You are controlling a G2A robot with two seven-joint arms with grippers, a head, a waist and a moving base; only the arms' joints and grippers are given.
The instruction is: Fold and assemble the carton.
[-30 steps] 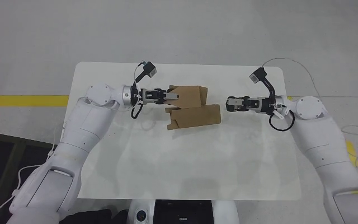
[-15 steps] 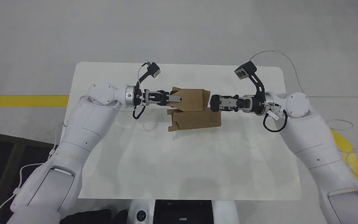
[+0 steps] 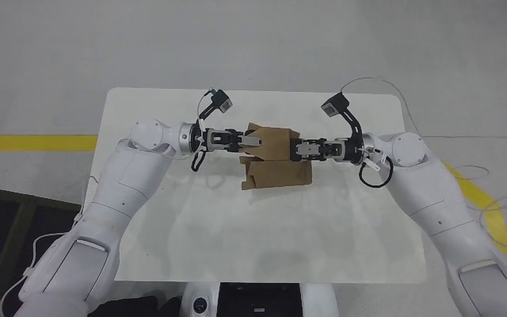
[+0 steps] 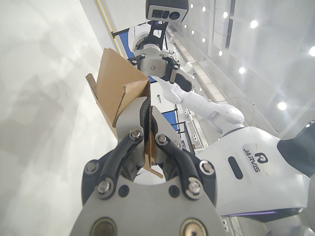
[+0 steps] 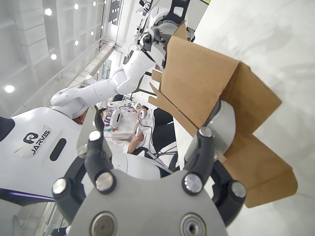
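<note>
White table (image 3: pixel 356 222), your half-folded cardboard carton (image 3: pixel 273 154) at far centre. Left claw (image 4: pixel 147 114) is clamped on its left panel. Right claw (image 5: pixel 157 121) is spread wide, with one finger touching the carton's right end.

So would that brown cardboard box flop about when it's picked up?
Probably stiff but bendable: the brown cardboard carton has flat panels with creased folds. Likely light, since the left hand pinches just one thin edge. The loose flaps would probably swing if pushed.

White table (image 3: pixel 238 238), grey floor (image 3: pixel 238 40), yellow stripe (image 3: pixel 47 143), ceiling lights (image 4: pixel 253 23).
</note>
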